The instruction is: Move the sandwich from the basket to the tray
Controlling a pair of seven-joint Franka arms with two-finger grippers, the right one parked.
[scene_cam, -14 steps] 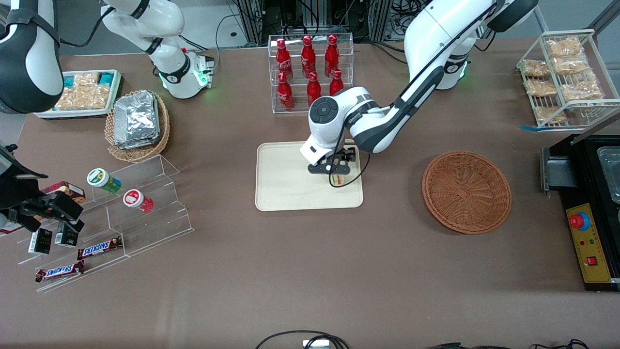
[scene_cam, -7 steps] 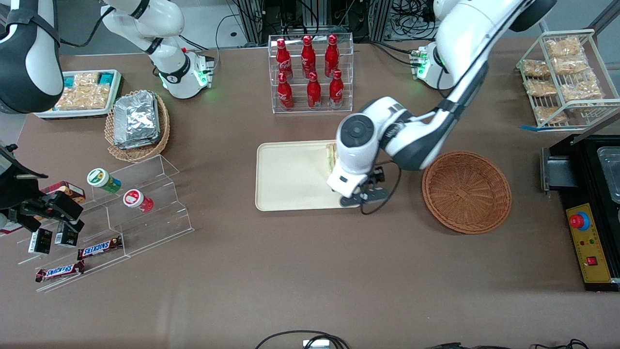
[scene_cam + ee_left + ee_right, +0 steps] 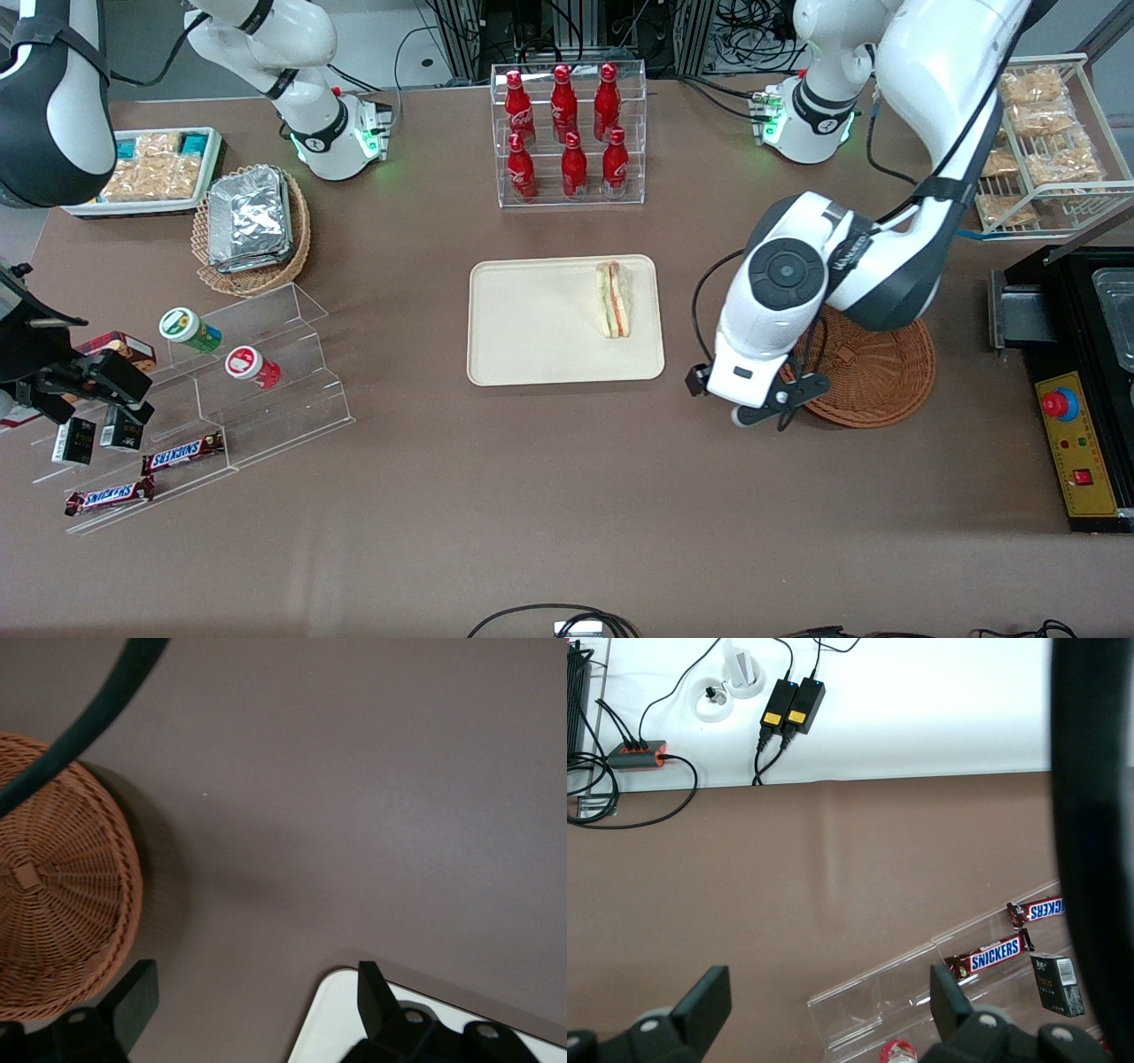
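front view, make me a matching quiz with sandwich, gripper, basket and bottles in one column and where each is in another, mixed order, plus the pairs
1. sandwich
2. gripper
3. basket
4. bottles

A. in a clear rack, farther from the camera than the tray
B. open, above the table between tray and basket
C. lying on the tray
D. partly under the working arm, nothing seen in it

Pairs: 1-C, 2-B, 3-D, 4-A
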